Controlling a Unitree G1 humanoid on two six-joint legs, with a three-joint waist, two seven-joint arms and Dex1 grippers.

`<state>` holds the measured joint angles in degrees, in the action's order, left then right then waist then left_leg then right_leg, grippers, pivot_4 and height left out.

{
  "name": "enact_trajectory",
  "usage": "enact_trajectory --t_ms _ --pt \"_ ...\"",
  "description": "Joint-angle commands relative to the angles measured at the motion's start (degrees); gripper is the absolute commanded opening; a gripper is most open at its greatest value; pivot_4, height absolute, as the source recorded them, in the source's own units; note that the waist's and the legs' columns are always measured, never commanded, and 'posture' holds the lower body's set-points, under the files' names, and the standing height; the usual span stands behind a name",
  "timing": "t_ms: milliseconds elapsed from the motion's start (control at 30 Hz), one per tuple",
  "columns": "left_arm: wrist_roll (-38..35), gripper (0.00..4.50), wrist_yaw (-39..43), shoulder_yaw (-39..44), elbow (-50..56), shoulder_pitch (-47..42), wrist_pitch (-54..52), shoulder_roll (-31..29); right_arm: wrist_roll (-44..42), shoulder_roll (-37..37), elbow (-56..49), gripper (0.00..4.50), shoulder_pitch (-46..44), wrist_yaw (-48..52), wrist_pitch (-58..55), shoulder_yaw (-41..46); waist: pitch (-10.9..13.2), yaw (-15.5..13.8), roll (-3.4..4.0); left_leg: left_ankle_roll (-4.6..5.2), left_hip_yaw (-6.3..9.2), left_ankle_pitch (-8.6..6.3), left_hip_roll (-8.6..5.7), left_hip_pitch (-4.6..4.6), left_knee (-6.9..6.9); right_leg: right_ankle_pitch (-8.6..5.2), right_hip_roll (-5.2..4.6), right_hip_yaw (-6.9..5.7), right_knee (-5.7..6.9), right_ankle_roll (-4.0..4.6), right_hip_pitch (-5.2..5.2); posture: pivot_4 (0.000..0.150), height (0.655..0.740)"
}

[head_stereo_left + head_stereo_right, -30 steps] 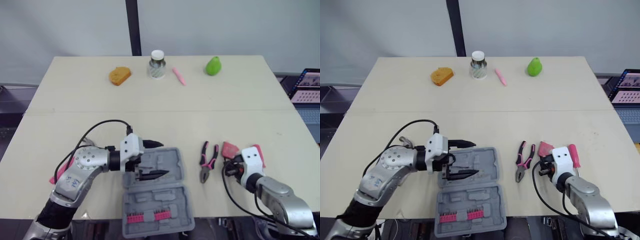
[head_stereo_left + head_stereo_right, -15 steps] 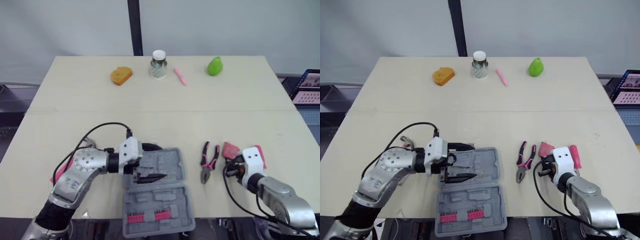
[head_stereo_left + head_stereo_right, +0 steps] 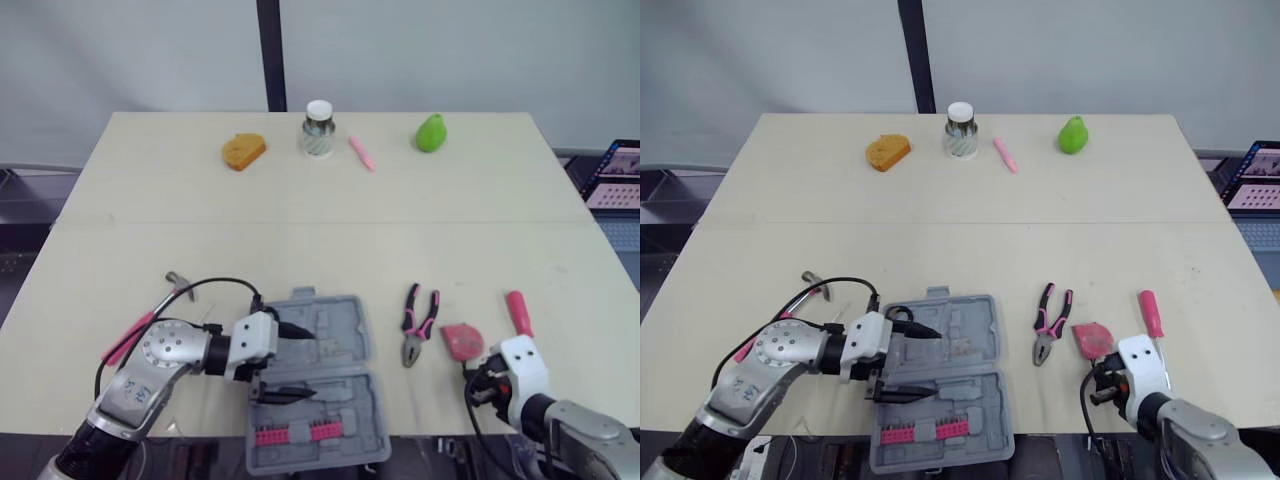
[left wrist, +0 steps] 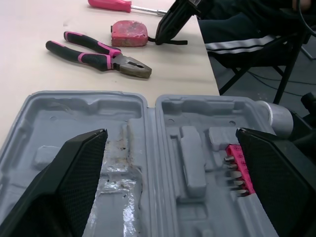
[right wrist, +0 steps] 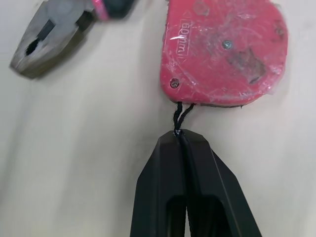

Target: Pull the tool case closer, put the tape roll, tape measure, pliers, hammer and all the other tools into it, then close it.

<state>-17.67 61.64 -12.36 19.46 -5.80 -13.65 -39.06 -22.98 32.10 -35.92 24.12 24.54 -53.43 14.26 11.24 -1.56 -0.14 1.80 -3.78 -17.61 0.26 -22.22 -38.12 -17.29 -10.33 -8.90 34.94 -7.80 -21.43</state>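
**Tape measure leashed by its cord, right of the open case**

Right gripper (image 5: 181,143): clamped tight on the thin black cord loop (image 5: 178,116) of the red, rounded plastic tape measure (image 3: 462,340), not on the casing itself. Tape measure flat on the tabletop, well right of the grey moulded-plastic tool case (image 3: 345,325), beyond the pink-and-black-handled steel pliers (image 3: 415,325) lying just right of the case. Cord running straight from the casing back to the fingertips, casing directly ahead of the tool. Right arm plainly the nearer one.

Probable next move: let go of the cord, leaving the tape measure on the table beside the pliers, outside the open case.

Left gripper (image 3: 315,365): spread wide, holding nothing, poised over the case's hinge line, between the bare half and the half carrying the red bit strip (image 3: 292,435).

Pink-handled screwdriver (image 3: 518,312) farther right of the case than the tape measure. Pink-handled hammer (image 3: 150,318) left of the case. Neither one packed yet.

Moulded lettering on the red casing: "60" legible, perhaps an "m" after it, the rest unreadable.
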Motion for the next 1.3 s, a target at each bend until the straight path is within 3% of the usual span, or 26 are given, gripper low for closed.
enact_trajectory --t_ms 33,567,667,767,900,1067,1167,1300 --pt "-0.1 4.50 1.4 -0.4 1.5 0.6 1.3 -0.7 -1.2 -1.4 -3.7 0.12 3.0 -0.7 -1.4 0.1 0.0 0.0 0.00 0.00 0.00 0.00 0.00 0.00 0.00 0.00 0.00 0.00 0.00 0.00 0.00 0.150 0.7400" --pt "-0.1 4.50 1.7 -0.6 1.2 -0.6 0.7 0.1 -2.6 -1.1 -6.0 0.12 4.9 1.3 -2.2 -0.3 0.0 0.0 0.00 0.00 0.00 -0.01 0.00 0.00 0.00 0.00 0.00 0.01 0.00 0.01 -0.02 0.150 0.7400" --pt "-0.1 4.50 1.3 -0.3 1.4 -0.3 0.7 0.3 -5.6 2.2 -5.7 0.94 3.9 5.0 -3.5 2.7 0.0 0.0 0.00 0.00 0.00 -0.01 0.00 0.00 0.00 0.00 0.00 0.01 -0.01 0.01 -0.02 0.150 0.7400" --pt "-0.3 4.50 -0.2 0.5 1.3 0.0 1.5 1.4 -6.7 9.3 -2.7 2.40 3.2 12.2 -0.6 5.8 0.0 0.0 0.03 0.03 -0.02 -0.03 -0.02 0.00 -0.01 0.00 -0.02 0.04 -0.01 0.00 -0.01 0.150 0.7400" --pt "0.6 4.50 -1.5 1.4 0.7 1.8 4.8 2.5 -5.5 21.4 7.9 4.41 -0.6 28.8 12.5 7.5 0.0 0.1 0.03 0.09 -0.03 -0.05 -0.03 0.01 -0.04 0.01 -0.01 0.02 -0.06 -0.02 0.05 0.150 0.7400" --pt "4.0 4.50 -2.0 0.2 -1.8 4.8 13.3 3.4 1.8 27.9 27.1 4.47 -11.5 48.9 42.1 -0.3 0.0 0.2 0.02 0.06 -0.10 -0.04 -0.16 0.07 -0.02 0.01 0.07 0.01 -0.09 -0.01 0.07 0.150 0.7400" --pt "4.1 4.50 -2.0 0.2 -2.5 5.1 15.1 3.8 4.0 27.8 34.8 4.47 -16.0 54.0 50.8 -3.6 0.0 -0.3 -0.01 0.09 0.01 -0.01 -0.08 0.03 -0.07 0.01 -0.02 -0.07 -0.11 -0.02 0.13 0.150 0.7400" --pt "5.2 4.50 -2.6 -0.8 -2.8 6.9 20.5 5.3 10.5 26.7 49.7 4.47 -28.5 61.7 65.1 -13.1 0.0 0.4 0.01 0.19 -0.03 0.02 -0.18 0.08 -0.18 0.13 -0.12 -0.05 -0.28 -0.21 0.32 0.150 0.7400"
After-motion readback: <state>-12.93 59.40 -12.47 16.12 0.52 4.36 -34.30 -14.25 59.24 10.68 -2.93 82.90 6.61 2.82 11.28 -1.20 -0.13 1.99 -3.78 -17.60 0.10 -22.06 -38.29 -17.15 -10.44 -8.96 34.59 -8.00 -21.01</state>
